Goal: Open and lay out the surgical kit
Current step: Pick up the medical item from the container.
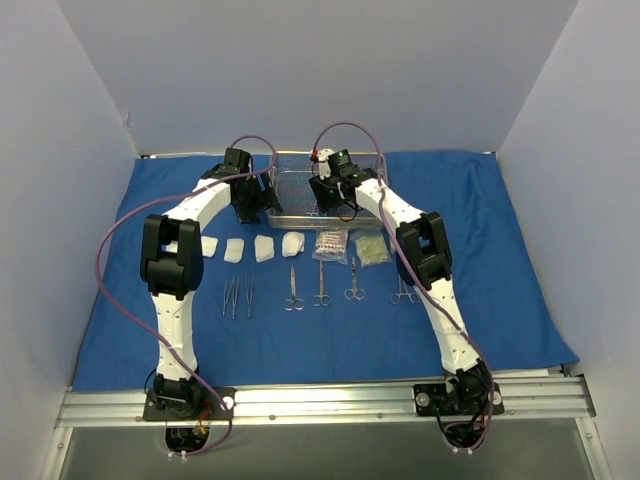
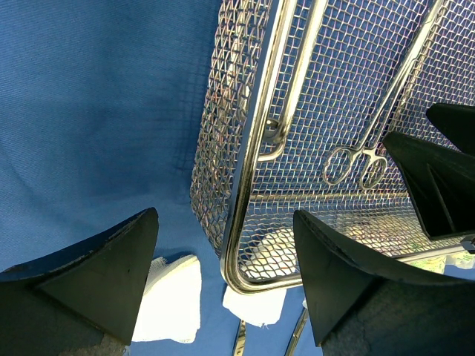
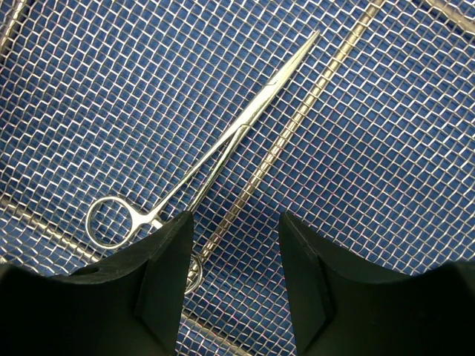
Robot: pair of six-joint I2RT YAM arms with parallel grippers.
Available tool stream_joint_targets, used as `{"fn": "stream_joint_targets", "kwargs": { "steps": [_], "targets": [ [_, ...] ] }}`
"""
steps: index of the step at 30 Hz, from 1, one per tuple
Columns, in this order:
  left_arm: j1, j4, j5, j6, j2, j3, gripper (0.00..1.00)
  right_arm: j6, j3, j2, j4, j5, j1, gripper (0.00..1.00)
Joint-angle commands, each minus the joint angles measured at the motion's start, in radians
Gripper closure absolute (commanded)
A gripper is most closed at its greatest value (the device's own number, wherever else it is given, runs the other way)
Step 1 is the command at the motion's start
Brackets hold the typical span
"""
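Observation:
The steel wire-mesh tray (image 1: 300, 190) stands on the blue drape (image 1: 500, 260) at the back. In it lies one pair of forceps (image 3: 223, 148), also visible from the left wrist as forceps (image 2: 371, 141). My right gripper (image 3: 234, 222) hangs open inside the tray just over the mesh floor. Its left finger covers one forceps ring, and nothing is between the fingers. My left gripper (image 2: 226, 219) is open at the tray's left end, with the tray rim (image 2: 245, 200) corner between its fingers, untouched. In the top view the left gripper (image 1: 252, 200) is at the tray's left end and the right gripper (image 1: 328, 200) is over the inside of the tray.
In front of the tray lies a row of several white gauze pads (image 1: 264, 247) and two clear packets (image 1: 330, 242). Nearer the arms lie tweezers (image 1: 240, 296), scissors (image 1: 293, 288) and more ring-handled instruments (image 1: 403, 292). Grey walls close in the table on three sides.

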Motion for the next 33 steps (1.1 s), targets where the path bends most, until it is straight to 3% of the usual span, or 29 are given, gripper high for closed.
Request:
{"fn": "stream_joint_targets", "kwargs": {
  "steps": [1, 14, 33],
  "targets": [
    [0.004, 0.027, 0.011, 0.0, -0.025, 0.014, 0.18, 0.024, 0.031, -0.047, -0.01, 0.052, 0.013, 0.54],
    [0.004, 0.024, 0.013, 0.0, -0.014, 0.018, 0.18, 0.111, 0.051, -0.036, 0.026, 0.072, 0.013, 0.54],
    [0.006, 0.018, 0.014, 0.007, 0.001, 0.043, 0.18, 0.099, 0.029, 0.069, -0.029, 0.116, 0.034, 0.54]
  ]
}}
